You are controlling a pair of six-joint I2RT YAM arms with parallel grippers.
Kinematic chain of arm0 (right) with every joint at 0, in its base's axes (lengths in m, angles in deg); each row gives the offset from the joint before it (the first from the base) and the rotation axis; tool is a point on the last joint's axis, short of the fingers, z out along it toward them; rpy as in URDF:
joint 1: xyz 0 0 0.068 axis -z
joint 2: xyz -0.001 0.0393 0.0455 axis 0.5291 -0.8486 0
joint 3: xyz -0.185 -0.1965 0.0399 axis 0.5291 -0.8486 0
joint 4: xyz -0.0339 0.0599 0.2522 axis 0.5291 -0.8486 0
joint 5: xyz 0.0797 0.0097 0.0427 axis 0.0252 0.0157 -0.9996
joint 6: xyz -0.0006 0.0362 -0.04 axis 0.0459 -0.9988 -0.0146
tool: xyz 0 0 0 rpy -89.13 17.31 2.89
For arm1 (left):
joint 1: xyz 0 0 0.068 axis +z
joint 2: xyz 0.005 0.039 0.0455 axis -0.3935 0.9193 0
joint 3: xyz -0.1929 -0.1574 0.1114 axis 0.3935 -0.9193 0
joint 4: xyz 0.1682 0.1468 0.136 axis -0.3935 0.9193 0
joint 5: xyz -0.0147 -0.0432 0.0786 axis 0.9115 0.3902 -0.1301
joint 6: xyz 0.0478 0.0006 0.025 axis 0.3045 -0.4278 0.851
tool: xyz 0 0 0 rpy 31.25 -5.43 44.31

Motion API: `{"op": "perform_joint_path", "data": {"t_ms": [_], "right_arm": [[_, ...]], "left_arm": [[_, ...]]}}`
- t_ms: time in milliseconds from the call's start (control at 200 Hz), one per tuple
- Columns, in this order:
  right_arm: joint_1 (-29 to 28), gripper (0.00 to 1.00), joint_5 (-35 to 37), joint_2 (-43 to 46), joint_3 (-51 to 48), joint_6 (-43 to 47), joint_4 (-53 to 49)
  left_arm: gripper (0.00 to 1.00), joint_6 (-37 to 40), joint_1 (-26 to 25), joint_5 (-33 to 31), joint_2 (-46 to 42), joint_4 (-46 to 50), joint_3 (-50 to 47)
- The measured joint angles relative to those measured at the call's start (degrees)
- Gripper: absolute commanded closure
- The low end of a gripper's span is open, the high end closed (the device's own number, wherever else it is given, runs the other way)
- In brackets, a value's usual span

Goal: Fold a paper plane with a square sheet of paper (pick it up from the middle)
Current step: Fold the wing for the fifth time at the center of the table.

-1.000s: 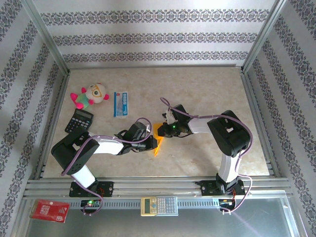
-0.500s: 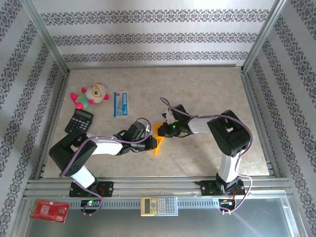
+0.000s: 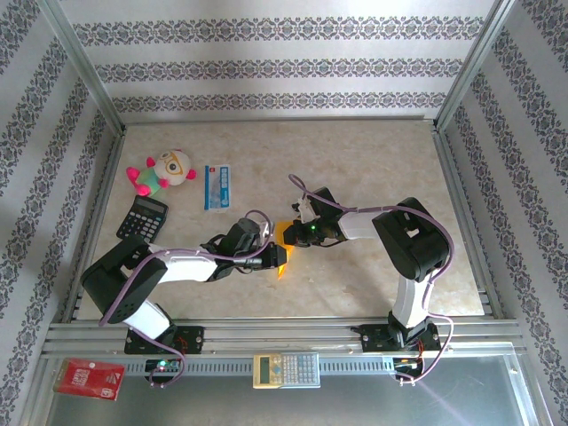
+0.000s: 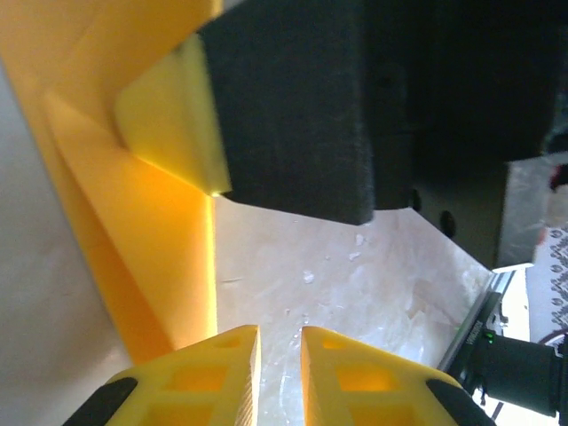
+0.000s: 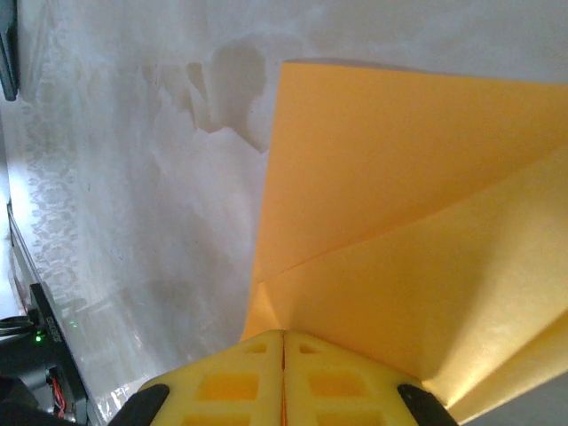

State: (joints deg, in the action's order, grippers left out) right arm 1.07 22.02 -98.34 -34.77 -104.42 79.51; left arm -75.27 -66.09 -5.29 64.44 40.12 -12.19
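Out in the middle of the marble-patterned table (image 3: pixel 373 160) the two arms reach in toward each other, and the folded orange-yellow sheet of paper (image 3: pixel 283 263) sits right between their tips. The right gripper (image 5: pixel 284 337) has its yellow fingers pressed tight together with an edge of the sheet caught between them. From its own wrist camera the paper fans away from the fingertips in overlapping layers, with a crease running out from the pinch. The left gripper (image 4: pixel 280 333) comes in from the other side, low over the table. Its fingers stand a narrow slit apart with bare tabletop showing through the slit and nothing between them. In its wrist view the sheet lies just beside its left finger, rising in a slanted fold toward a black padded block that seems to belong to the other arm. Well away, near the far left of the table, lie a pink-and-white plush toy (image 3: pixel 164 170), a black calculator (image 3: pixel 142 217) and a blue-and-white packet (image 3: pixel 217 186)
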Motion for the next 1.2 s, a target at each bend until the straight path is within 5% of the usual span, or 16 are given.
{"op": "perform_joint_path", "data": {"t_ms": [1204], "right_arm": [[0.0,0.92,0.0,0.0,0.0,0.0,0.0]], "left_arm": [[0.84,1.7,-0.6,0.1,5.8,3.8,3.5]]}}
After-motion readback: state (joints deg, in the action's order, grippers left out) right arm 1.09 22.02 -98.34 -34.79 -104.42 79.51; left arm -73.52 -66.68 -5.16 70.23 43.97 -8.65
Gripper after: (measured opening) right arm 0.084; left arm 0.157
